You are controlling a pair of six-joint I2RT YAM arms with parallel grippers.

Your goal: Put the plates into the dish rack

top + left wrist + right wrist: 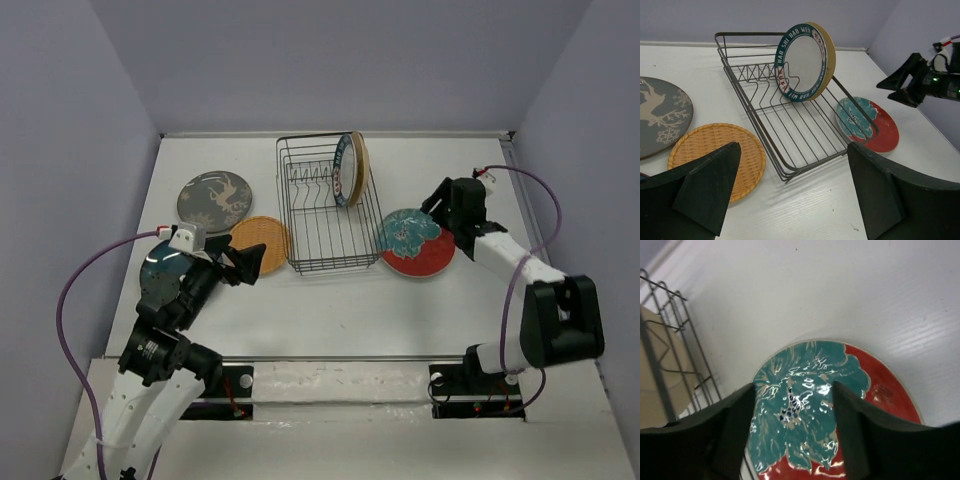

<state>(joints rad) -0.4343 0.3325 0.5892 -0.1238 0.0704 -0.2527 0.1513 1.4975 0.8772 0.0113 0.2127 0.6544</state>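
Right of the dish rack point(335, 267), a floral plate point(415, 242) is laid flat, overhung by the right gripper point(792, 430), spread wide, seemingly for pickup. Two plates point(350, 168) are propped upright against its wires. Near the orange plate point(268, 240), the left gripper point(250, 263) is held spread.

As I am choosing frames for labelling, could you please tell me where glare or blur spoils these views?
Right wrist view: white glare speckles the floral plate, and the rack at the left edge is soft. Left wrist view: rack and upright plate are sharp, its own near fingers dark and featureless. Top view: even light, only faint shadows.
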